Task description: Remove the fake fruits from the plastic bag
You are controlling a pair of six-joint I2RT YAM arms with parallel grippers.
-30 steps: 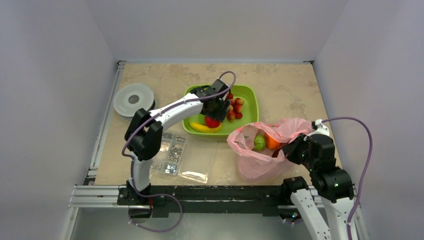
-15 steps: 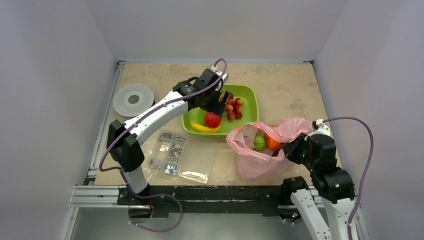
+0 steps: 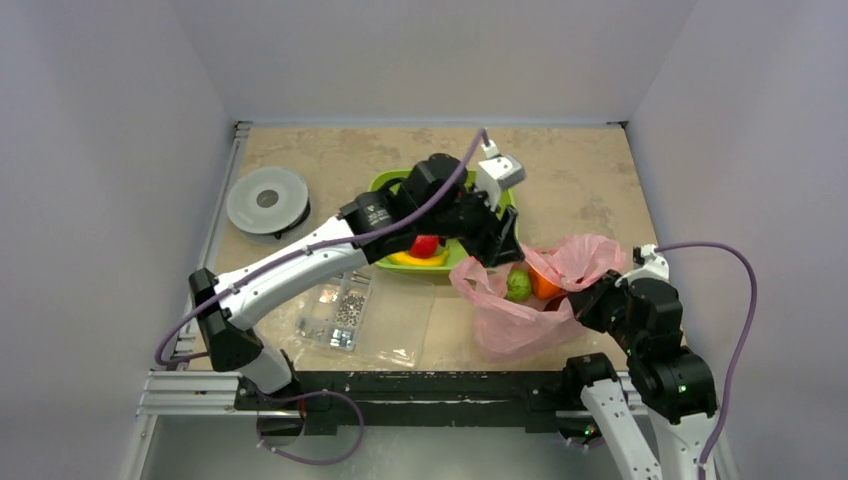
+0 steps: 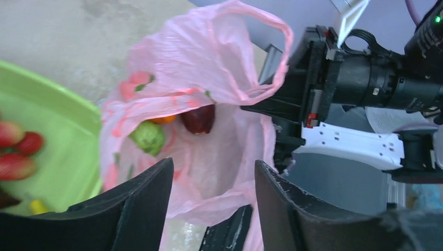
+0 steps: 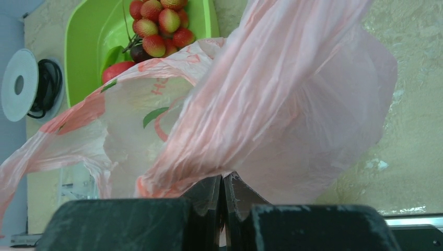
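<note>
Pink film, thin and crinkly: the plastic bag (image 3: 515, 318) lies on the surface (image 3: 580, 180) just right of the green tray (image 5: 83, 47), and it will likely sag under any push. Your right end effector (image 5: 223, 192) is pressed together on a fold of its rim. Your left end effector (image 4: 214, 198) hovers spread and empty over the mouth. Inside sit a green fruit (image 4: 148, 137), an orange one (image 4: 164, 119) and a dark maroon one (image 4: 198, 118): probably light, hard and slippery. Take the green fruit across its widest part, clear of the film.
</note>
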